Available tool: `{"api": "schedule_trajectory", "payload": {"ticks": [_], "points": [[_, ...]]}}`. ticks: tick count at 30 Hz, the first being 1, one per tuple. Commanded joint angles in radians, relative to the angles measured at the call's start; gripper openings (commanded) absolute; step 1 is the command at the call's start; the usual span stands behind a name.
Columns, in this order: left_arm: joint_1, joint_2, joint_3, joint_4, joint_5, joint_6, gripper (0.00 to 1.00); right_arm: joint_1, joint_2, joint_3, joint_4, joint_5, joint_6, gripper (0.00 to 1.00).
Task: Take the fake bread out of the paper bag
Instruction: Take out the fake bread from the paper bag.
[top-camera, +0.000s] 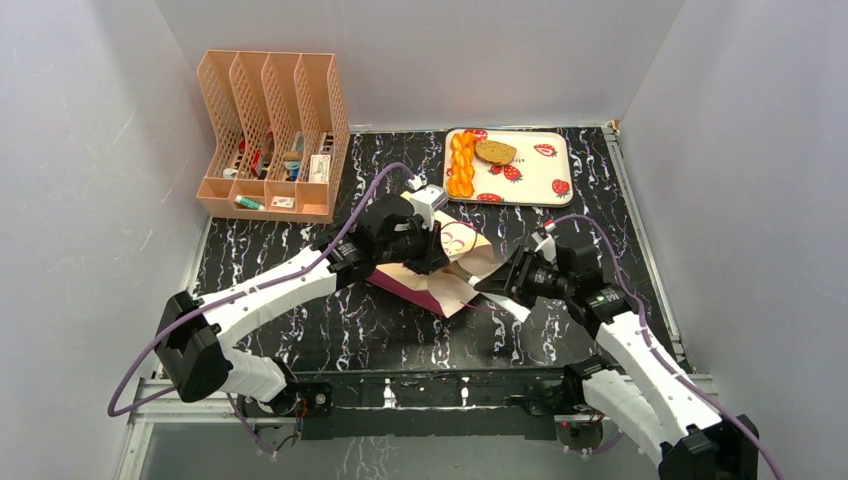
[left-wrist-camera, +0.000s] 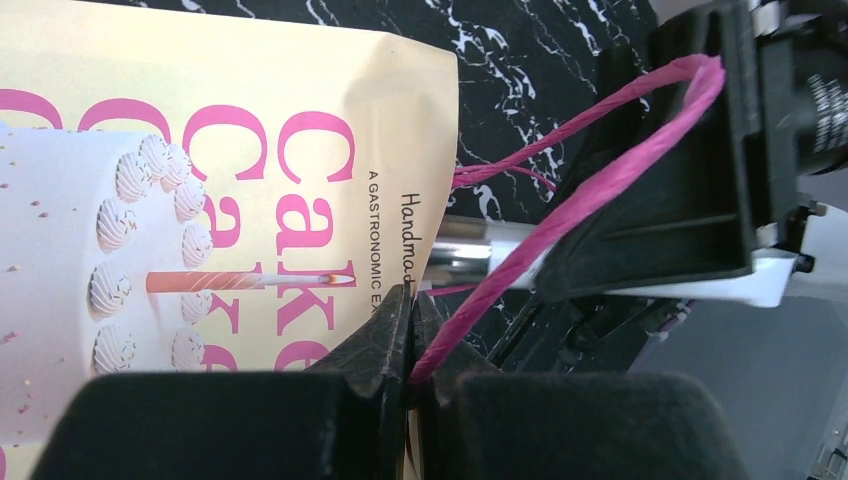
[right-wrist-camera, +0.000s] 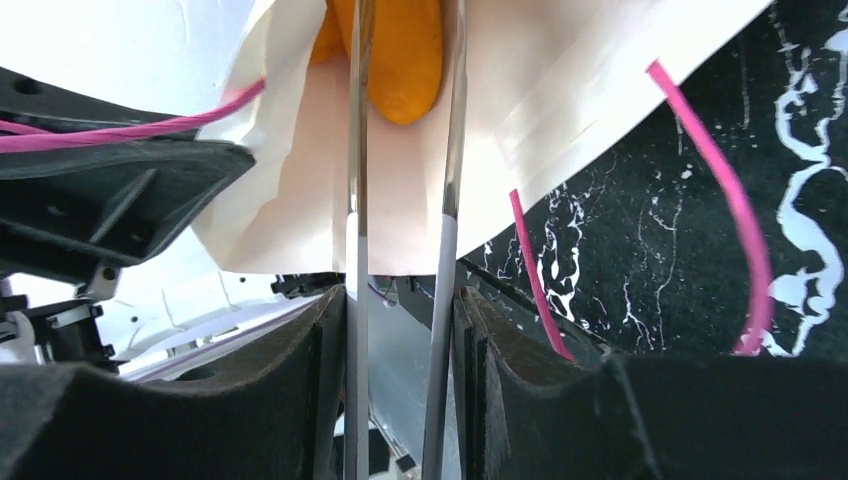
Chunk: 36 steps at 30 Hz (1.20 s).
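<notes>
Orange pastry (right-wrist-camera: 403, 60) inside the paper bag (right-wrist-camera: 560, 90) — cut off at the top edge

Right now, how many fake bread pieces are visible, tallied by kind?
Braided loaf, on the tray: 1
Brownish piece, on the tray: 1
Orange piece, between the tongs inside the paper bag: 1
Total visible: 3. The bag may hide more.

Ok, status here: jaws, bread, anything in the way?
Left gripper jaws shut on paper bag handle. Right gripper jaws partly open around metal tongs, straddling orange bread piece inside bag. Loaf and brown slice on tray. Nothing seen in the way.
</notes>
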<state>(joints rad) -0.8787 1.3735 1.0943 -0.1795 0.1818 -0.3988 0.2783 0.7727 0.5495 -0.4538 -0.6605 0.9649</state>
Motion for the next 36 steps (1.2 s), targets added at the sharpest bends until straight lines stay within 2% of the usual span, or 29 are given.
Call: {"api": "schedule_trajectory", "payload": {"ticks": [1, 11, 20, 36], "points": [[0.003, 0.017, 0.062, 0.048, 0.071, -0.017, 0.00, 0.091, 0.024, -0.006, 0.197, 0.104, 0.076, 0.37], [0.003, 0.015, 0.080, 0.041, 0.097, -0.033, 0.00, 0.137, 0.073, -0.016, 0.249, 0.245, 0.096, 0.38], [0.004, 0.027, 0.084, 0.054, 0.123, -0.051, 0.00, 0.190, 0.150, -0.024, 0.352, 0.277, 0.122, 0.39], [0.003, 0.020, 0.062, 0.082, 0.162, -0.078, 0.00, 0.250, 0.247, 0.015, 0.388, 0.361, 0.126, 0.42]]}}
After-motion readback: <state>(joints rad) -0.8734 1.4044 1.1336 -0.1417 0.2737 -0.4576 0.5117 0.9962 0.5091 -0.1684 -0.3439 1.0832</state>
